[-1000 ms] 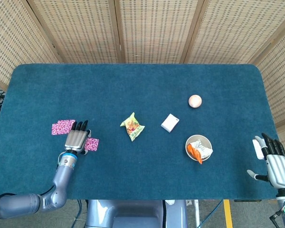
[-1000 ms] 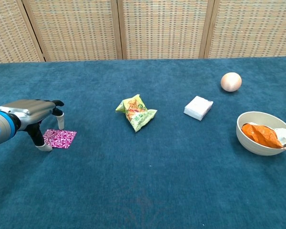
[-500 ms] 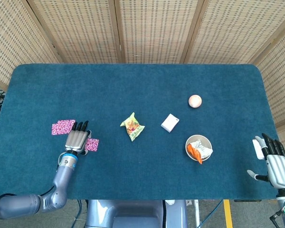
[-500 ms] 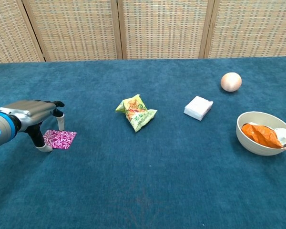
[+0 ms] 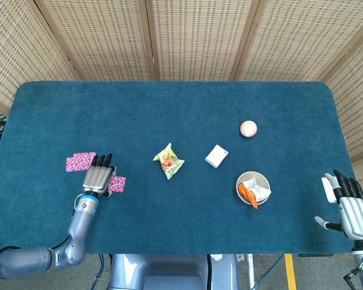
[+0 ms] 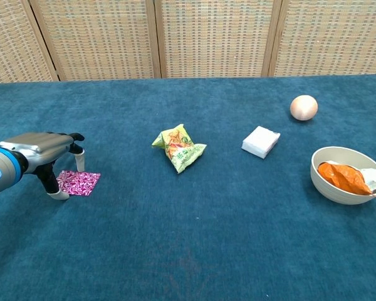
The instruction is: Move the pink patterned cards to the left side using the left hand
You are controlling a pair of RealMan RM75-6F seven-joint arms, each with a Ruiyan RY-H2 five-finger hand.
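Note:
Two pink patterned cards lie flat on the blue cloth at the left. One card (image 5: 80, 161) sits alone, further left. My left hand (image 5: 98, 175) hovers over the left edge of the other card (image 5: 117, 183). In the chest view the left hand (image 6: 41, 150) stands over this card (image 6: 79, 182) with its thumb tip at the card's near corner and a fingertip (image 6: 80, 163) at its far edge, fingers apart. The card stays flat on the table. My right hand (image 5: 351, 205) hovers over the table's right edge, fingers spread, holding nothing.
A crumpled yellow-green snack bag (image 5: 168, 161) lies mid-table, with a white box (image 5: 216, 156) to its right. A peach-coloured ball (image 5: 248, 128) sits further back. A bowl (image 5: 242, 179) holding an orange packet stands at the right front.
The left hand has stayed almost still; the card under it has not moved. The right hand is still.

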